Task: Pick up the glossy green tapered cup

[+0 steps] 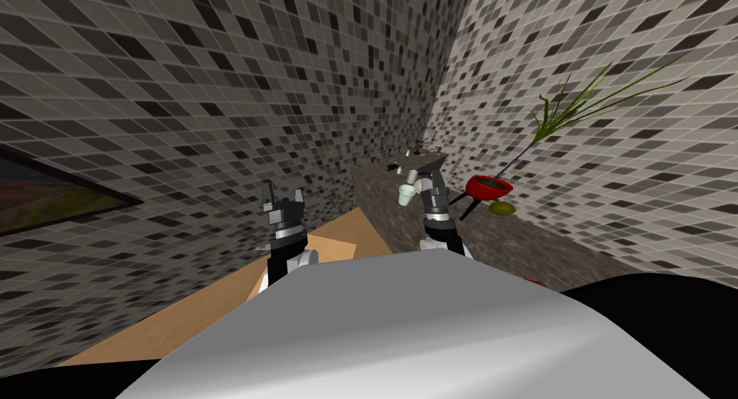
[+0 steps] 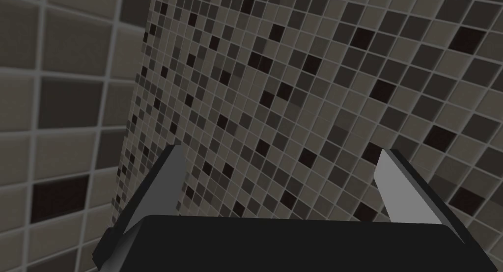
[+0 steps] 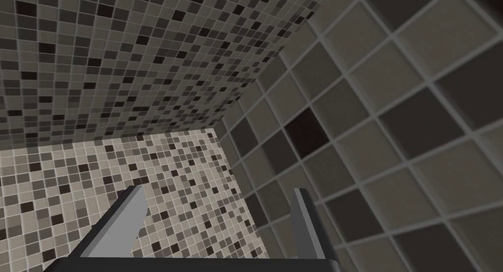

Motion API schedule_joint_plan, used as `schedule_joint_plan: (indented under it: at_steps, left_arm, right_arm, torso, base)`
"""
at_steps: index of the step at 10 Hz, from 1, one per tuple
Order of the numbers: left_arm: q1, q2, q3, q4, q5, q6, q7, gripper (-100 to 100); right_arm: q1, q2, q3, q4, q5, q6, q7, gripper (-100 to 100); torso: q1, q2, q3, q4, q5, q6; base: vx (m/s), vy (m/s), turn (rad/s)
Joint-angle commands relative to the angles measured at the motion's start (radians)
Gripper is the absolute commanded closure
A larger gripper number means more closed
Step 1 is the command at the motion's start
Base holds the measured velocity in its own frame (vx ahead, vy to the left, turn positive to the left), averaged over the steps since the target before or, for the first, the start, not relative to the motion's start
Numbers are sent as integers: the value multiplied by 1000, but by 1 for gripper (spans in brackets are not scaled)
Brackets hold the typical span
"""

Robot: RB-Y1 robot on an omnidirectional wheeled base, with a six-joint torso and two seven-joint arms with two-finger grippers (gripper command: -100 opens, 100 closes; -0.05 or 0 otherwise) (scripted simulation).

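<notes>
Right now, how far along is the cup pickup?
Done: I stand at the counter; the pale green cup sits on it, unlifted. In hand: the right tool, open, is near the cup but faces wall tiles. Left: aim at the cup, close, lift. The left tool is open, unused.

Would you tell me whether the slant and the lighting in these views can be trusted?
Head view: the wide, rolled lens splays the walls, so the slant of the counter is the camera's; the pale green cup is flatly lit, without glare. Both wrist views: dim, near tiles looming large.
</notes>
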Motion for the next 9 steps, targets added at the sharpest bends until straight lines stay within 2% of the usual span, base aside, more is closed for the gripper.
schedule_joint_plan:
  at_steps: [1, 3, 6, 7, 9]
  left_arm:
    - [0, 0, 0, 0, 0, 0, 0, 0]
    - [0, 0, 0, 0, 0, 0, 0, 0]
    - [0, 0, 0, 0, 0, 0, 0, 0]
    - [0, 0, 0, 0, 0, 0, 0, 0]
    - [0, 0, 0, 0, 0, 0, 0, 0]
  right_arm:
    - [18, -45, -9, 18, 3, -3, 4, -100]
    - [42, -100, -23, 50, 5, -6, 9, -100]
    - [92, -194, -54, 128, 9, -13, 19, -100]
    - [92, -209, -54, 128, 9, -13, 19, -100]
    - [132, -283, -81, 199, 11, -19, 27, -100]
  torso:
    - [0, 0, 0, 0, 0, 0]
    - [3, -1, -1, 0, 1, 0]
    - [5, -3, -2, -1, 1, 0]
    - [5, -3, -2, -1, 1, 0]
    - [3, -2, -1, 0, 1, 0]
  base:
    - [10, 29, 25]
    - [36, 63, 5]
    - [43, 83, -13]
    - [25, 61, -12]
    - [37, 72, -24]
